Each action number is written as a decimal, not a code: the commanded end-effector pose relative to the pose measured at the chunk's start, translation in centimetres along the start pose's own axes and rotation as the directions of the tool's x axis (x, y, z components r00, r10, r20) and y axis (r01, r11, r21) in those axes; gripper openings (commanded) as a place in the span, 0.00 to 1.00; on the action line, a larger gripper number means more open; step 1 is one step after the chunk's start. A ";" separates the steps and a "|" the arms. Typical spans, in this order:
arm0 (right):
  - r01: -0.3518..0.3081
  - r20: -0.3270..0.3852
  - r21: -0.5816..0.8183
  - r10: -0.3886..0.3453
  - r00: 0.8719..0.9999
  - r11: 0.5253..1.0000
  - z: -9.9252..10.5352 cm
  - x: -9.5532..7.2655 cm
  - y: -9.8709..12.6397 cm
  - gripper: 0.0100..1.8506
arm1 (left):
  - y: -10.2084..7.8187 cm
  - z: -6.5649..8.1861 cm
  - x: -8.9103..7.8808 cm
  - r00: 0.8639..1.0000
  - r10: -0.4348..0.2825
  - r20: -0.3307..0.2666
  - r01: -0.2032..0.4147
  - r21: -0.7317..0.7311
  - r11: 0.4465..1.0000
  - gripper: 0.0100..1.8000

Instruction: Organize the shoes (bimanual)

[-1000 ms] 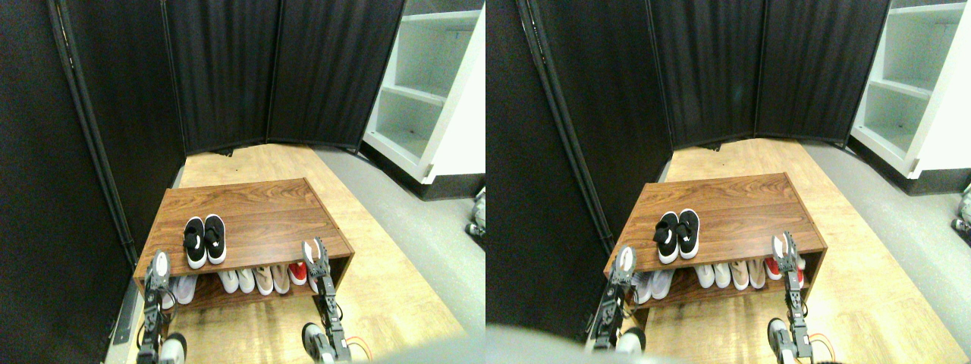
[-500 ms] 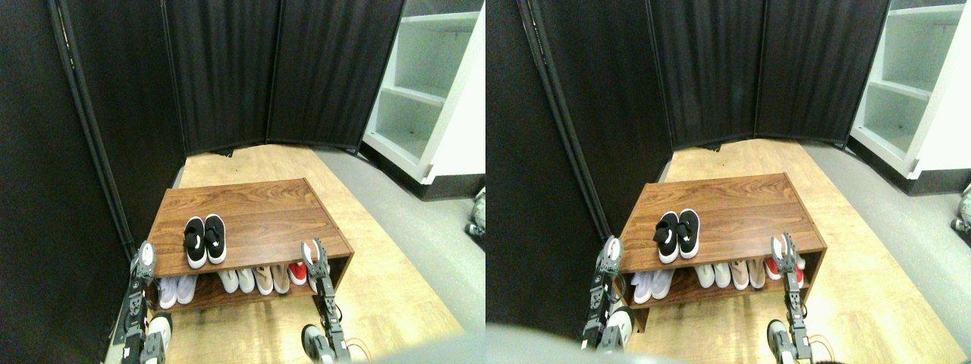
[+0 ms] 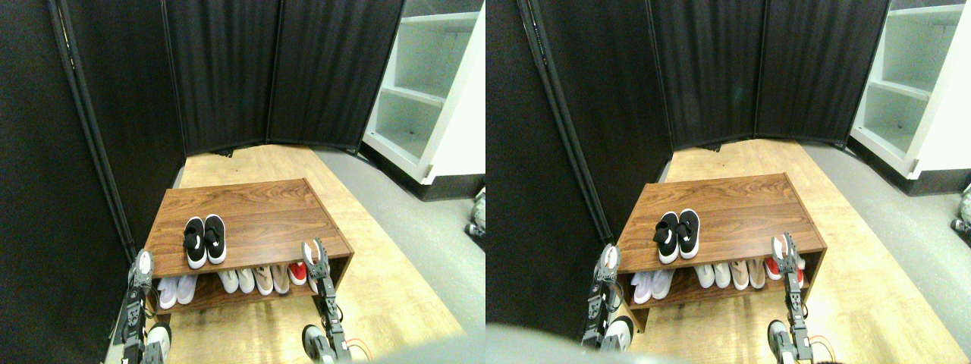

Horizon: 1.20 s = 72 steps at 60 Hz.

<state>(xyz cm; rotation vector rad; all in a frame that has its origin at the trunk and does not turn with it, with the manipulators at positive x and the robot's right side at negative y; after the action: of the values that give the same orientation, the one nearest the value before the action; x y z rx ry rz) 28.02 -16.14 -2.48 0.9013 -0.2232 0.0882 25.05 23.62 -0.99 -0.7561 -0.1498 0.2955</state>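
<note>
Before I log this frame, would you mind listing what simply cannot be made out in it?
- Left hand and right hand: too small in the stereo pair view to tell open from shut.
- Red shoes on the lower shelf: partly hidden behind the right hand.
- White and beige shoes: heels hidden under the wooden bench top.
- White shelving: cut off by the right edge.
- Black sneakers: the white side mark is too small to read.

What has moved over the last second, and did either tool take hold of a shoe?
The left tool swung out to the left, from the bench's front edge to beside its left corner. Neither tool took hold of anything. The right tool and the black shoes on the bench top stayed put.
</note>
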 end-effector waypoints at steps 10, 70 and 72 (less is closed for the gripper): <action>-0.049 0.036 0.002 0.049 0.998 0.999 0.6 0.0 1.0 0.11 | -0.1 0.6 0.0 0.999 -0.020 0.044 0.020 -0.001 1.000 0.00; -0.032 0.023 0.004 0.032 0.999 0.999 -0.3 0.4 1.1 0.12 | 0.3 1.5 -0.7 0.994 -0.032 0.105 0.037 -0.042 0.998 0.00; -0.034 0.024 -0.003 0.034 0.999 0.999 -0.3 0.4 1.1 0.12 | 0.3 1.4 -0.9 0.994 -0.028 0.107 0.036 -0.074 0.997 0.00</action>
<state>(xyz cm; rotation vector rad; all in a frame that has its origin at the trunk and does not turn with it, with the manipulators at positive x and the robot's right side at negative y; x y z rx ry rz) 28.03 -15.54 -2.64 0.9012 -0.2195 0.0904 24.02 24.87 -0.50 -0.7870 -0.2300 0.3136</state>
